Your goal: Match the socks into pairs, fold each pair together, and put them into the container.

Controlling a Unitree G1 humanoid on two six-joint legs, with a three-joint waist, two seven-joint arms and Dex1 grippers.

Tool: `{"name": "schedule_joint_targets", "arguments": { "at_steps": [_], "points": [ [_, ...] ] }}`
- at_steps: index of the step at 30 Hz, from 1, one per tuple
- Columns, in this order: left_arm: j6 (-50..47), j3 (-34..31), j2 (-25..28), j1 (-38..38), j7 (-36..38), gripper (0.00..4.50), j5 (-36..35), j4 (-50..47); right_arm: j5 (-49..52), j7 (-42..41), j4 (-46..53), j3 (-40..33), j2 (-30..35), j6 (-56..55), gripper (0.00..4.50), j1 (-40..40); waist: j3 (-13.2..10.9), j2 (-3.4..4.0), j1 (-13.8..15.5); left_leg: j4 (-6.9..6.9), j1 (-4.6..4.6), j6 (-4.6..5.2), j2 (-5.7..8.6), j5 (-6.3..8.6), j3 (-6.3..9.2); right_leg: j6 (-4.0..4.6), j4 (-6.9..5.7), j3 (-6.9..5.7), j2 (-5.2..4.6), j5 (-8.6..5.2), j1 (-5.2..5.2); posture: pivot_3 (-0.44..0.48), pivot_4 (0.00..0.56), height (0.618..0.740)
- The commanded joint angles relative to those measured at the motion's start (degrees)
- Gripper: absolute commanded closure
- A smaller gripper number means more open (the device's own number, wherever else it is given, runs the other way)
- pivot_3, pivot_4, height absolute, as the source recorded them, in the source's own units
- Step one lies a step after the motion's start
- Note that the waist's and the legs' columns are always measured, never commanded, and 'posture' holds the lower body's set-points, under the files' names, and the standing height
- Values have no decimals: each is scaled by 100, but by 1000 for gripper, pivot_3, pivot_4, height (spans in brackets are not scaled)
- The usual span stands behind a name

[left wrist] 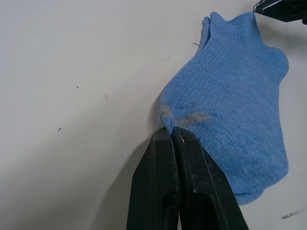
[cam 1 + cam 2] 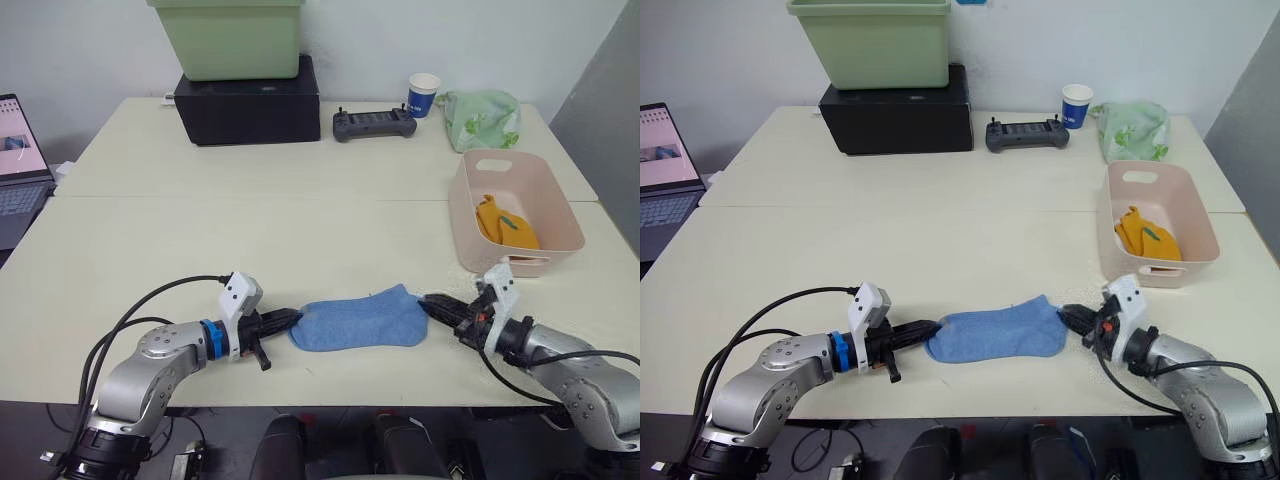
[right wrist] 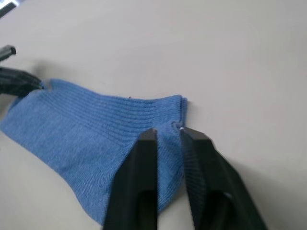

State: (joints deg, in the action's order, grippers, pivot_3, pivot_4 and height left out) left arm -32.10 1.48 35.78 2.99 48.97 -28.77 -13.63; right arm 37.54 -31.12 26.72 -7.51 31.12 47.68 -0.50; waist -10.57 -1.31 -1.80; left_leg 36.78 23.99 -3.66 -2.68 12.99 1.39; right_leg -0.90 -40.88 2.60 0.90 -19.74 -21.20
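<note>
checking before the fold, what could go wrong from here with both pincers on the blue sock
1. The left pincer pinches only the toe tip of the blue sock, so the knit may slip free when lifted.
2. The right pincer is open at the cuff corner; its layers could separate.
3. The sock lies near the table's front edge, so a dropped end might slide off.

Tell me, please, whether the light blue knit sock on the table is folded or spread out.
Spread out: the light blue knit sock lies flat at full length, left gripper pinching one end, right gripper at the other.
</note>
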Motion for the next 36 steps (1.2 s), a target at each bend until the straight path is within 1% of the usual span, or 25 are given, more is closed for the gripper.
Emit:
{"name": "schedule_joint_targets", "arguments": {
  "at_steps": [1,7,8,9,10,11,18,19,20,22,27,30,33,36],
  "points": [
    [71,-123,21,28,36,4500,-29,-166,29,132,36,241,-20,309,2141,174,0,0,-2,0,0,0,0,0,0,0,0,0,0,0,0,0,150,740],
    [46,-139,41,28,48,4500,-43,-205,141,109,2,466,-56,680,25,265,1,-1,-6,0,-2,0,0,0,-1,-1,0,1,0,-1,0,0,150,740],
    [49,-144,47,23,53,4500,-44,-211,174,53,14,484,-50,690,25,241,1,-2,-6,0,-3,0,0,0,-1,-2,0,1,0,-1,1,0,150,740],
    [54,-147,53,19,60,4500,-44,-217,226,3,29,488,-51,698,96,212,1,-2,-6,0,-4,0,0,0,0,-4,0,-1,1,-2,2,0,150,740],
    [56,-146,55,23,65,4500,-42,-215,260,-30,32,489,-54,704,257,200,1,-2,-6,0,-4,0,0,0,0,-4,0,-1,0,-2,2,0,150,740],
    [54,-151,54,24,69,4500,-49,-217,298,-38,39,464,-72,715,527,186,1,-2,-5,0,-4,0,0,0,0,-5,0,-1,1,-3,2,0,150,740],
    [32,-166,45,-2,73,4500,-78,-260,331,48,-64,341,-134,716,3095,113,1,-2,-5,-1,-3,0,0,0,0,-3,0,-1,1,-2,1,0,150,740],
    [19,-173,49,-14,74,4500,-90,-279,351,57,-82,313,-148,730,3379,106,1,-2,-5,-1,-3,0,0,0,0,-4,0,-1,1,-2,1,0,150,740],
    [10,-179,51,-23,74,4500,-97,-291,367,62,-94,295,-156,739,3797,103,1,-2,-5,-1,-3,0,0,0,-1,-4,0,0,1,-2,1,0,150,740],
    [-92,-205,81,-54,106,4500,-168,-345,482,27,-158,174,-159,806,4485,132,1,-2,-5,-1,-3,0,0,0,0,-4,0,-1,1,-2,1,0,150,740],
    [-332,-325,186,-129,146,4500,-343,-530,646,-267,-288,-8,108,881,4485,141,1,-1,-1,-1,-2,0,-1,0,0,-3,0,0,1,-2,1,0,150,740],
    [-265,-387,139,-101,142,4500,-372,-496,615,-337,-392,-2,153,858,4485,202,1,-1,-1,-1,-3,0,1,0,-1,-4,0,-1,1,-2,1,0,150,740],
    [-330,-386,116,-123,246,3918,-530,-525,604,-308,-402,59,100,840,4500,250,1,-2,-2,0,-2,0,1,0,-1,-4,0,0,1,-2,1,0,150,740],
    [-320,-442,173,-175,233,2909,-550,-572,620,-332,-358,65,107,835,4500,215,1,-1,-2,0,-2,0,0,0,0,-5,0,0,1,-2,1,0,150,740]
  ]
}}
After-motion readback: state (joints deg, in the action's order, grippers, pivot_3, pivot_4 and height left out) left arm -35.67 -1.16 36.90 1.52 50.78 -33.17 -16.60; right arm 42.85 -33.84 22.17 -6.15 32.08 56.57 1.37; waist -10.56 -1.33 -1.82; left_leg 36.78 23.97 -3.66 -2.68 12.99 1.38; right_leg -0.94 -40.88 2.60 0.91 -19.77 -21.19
